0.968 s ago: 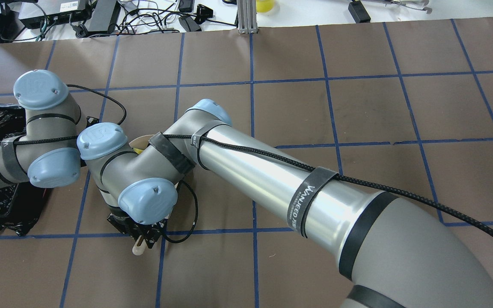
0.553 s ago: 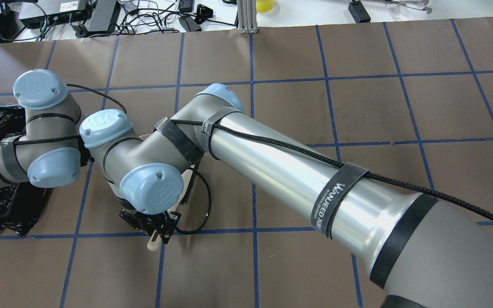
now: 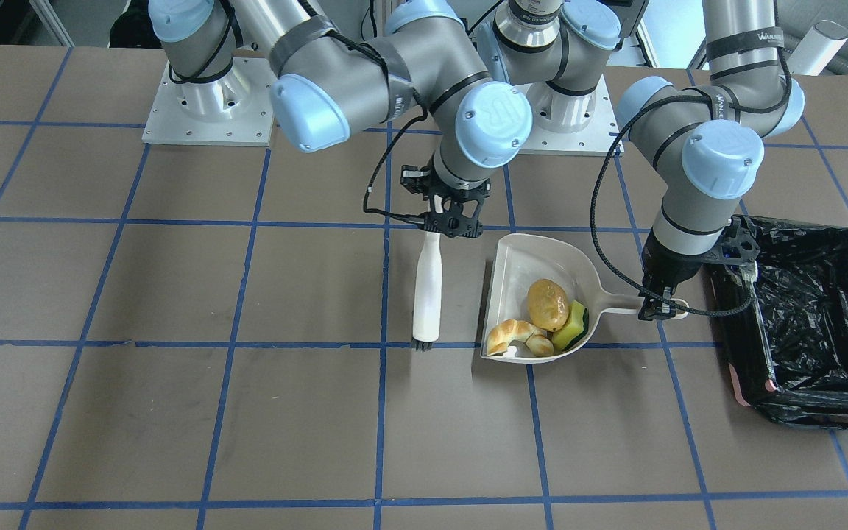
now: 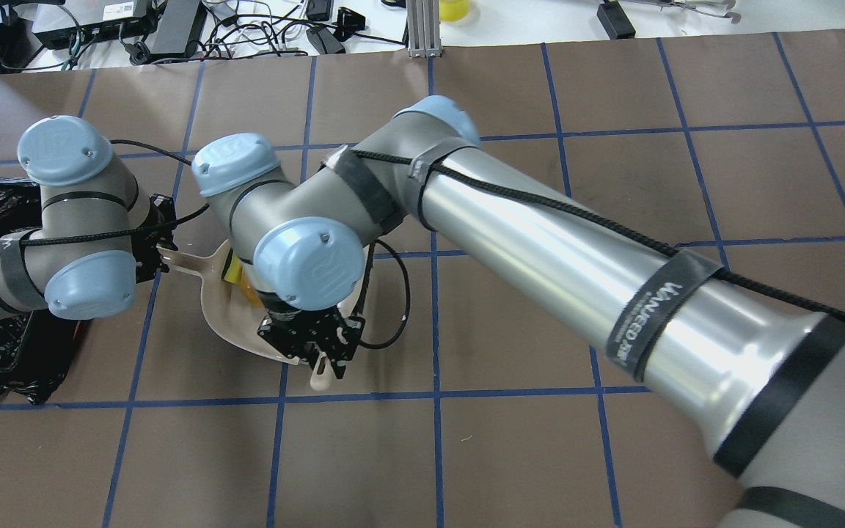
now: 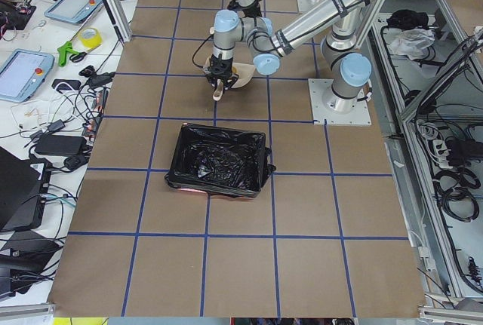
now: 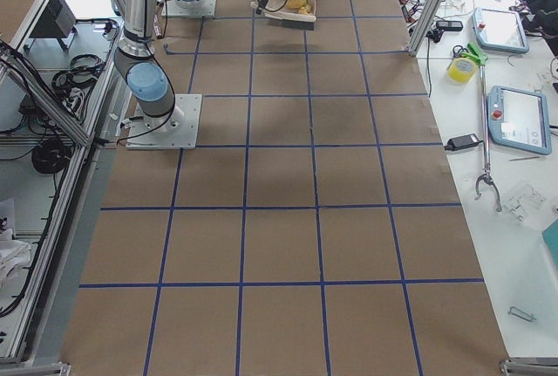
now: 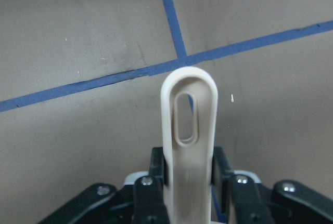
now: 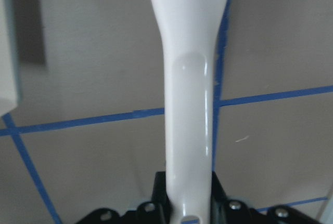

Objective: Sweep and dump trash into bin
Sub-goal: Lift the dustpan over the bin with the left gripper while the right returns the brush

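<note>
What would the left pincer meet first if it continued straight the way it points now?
The left pincer, shut on the dustpan handle, points down. Past the handle it would likely meet the brown table first; the gap is hard to judge.

Bright, even light from overhead fills every view, leaving only short, soft shadows on the brown table [image 4: 613,183]. The polished tube of the right arm [image 4: 554,249] carries long white streaks of glare, and the bin [image 3: 814,294] liner glints in small patches. Near the right wrist camera the brush handle [image 8: 190,104] is washed out and soft; the dustpan handle [image 7: 188,130] looks sharper. Both side views bend slightly at their edges.
</note>
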